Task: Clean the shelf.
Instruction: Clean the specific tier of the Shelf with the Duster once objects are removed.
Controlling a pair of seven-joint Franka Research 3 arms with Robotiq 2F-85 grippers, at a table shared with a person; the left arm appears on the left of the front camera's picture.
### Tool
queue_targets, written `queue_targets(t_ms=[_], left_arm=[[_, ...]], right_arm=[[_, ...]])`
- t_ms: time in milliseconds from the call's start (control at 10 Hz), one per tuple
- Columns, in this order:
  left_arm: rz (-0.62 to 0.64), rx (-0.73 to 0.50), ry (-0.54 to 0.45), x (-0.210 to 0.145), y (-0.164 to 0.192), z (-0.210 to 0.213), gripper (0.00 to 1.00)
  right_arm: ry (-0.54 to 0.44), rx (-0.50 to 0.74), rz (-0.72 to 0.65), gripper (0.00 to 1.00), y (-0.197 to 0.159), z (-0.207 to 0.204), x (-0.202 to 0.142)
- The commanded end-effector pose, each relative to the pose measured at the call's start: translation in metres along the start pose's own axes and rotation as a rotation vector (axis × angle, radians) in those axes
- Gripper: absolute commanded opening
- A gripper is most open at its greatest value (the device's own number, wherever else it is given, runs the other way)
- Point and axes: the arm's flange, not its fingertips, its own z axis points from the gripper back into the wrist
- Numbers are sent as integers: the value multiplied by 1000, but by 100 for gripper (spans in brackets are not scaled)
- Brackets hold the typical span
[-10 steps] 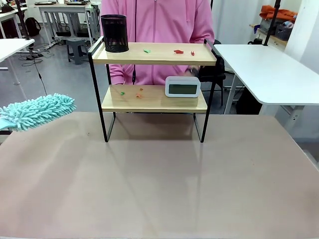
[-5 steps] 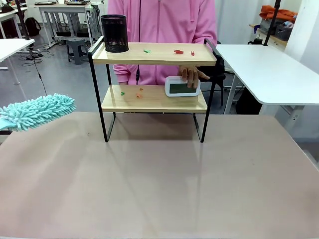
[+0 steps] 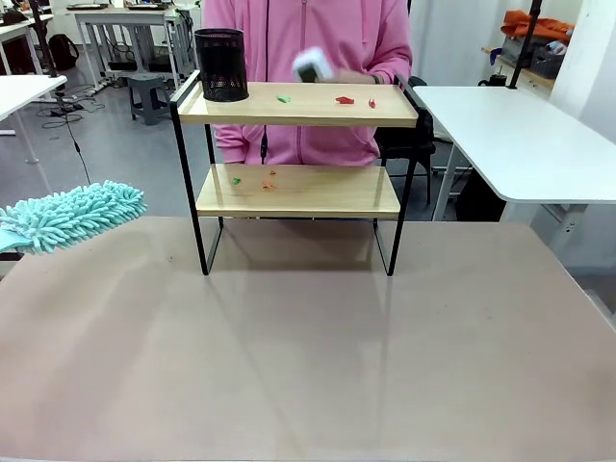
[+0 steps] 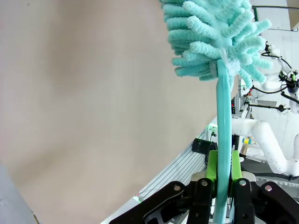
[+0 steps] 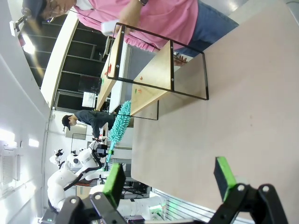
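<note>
shelf (image 3: 318,192) stands upright, long axis running left-right.

Left gripper (image 4: 224,164): black, angular linked fingers, bright green pads (image 4: 212,163), round grey pivot pins at the knuckles. Right gripper (image 5: 169,182): same black build, green pads (image 5: 113,183) on the inner faces, round pins at the joints. Person (image 3: 306,38): pink long-sleeved top, zip down the centre front; blue jeans (image 5: 212,21) noted in right wrist view.
</note>
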Motion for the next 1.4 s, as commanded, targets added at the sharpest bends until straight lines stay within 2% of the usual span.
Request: queue_targets(t_ms=[0, 100, 200, 400, 500, 700, 900, 1000, 1100, 1300], left_arm=[[5, -17, -25, 1, -4, 1, 0], [5, -17, -25, 1, -4, 1, 0], [0, 0, 0, 0, 0, 0, 13], [-131, 90, 126, -26, -45, 7, 13], [-182, 148, 145, -48, -65, 15, 13], [-284, 242, 264, -95, -85, 15, 13], [-436, 305, 446, -135, -94, -4, 13], [-493, 325, 473, -147, -99, -14, 13], [-564, 305, 553, -156, -106, -26, 13], [-626, 303, 529, -153, -128, -79, 13]], right_arm=[[-12, 19, 23, 100, 1, -2, 2], [-12, 19, 23, 100, 1, -2, 2], [-12, 19, 23, 100, 1, -2, 2], [-12, 19, 23, 100, 1, -2, 2], [-12, 19, 23, 100, 1, -2, 2], [-12, 19, 23, 100, 1, -2, 2], [-12, 19, 23, 100, 1, -2, 2], [-12, 19, 23, 100, 1, -2, 2], [-12, 19, 23, 100, 1, -2, 2], [-12, 19, 23, 100, 1, -2, 2]])
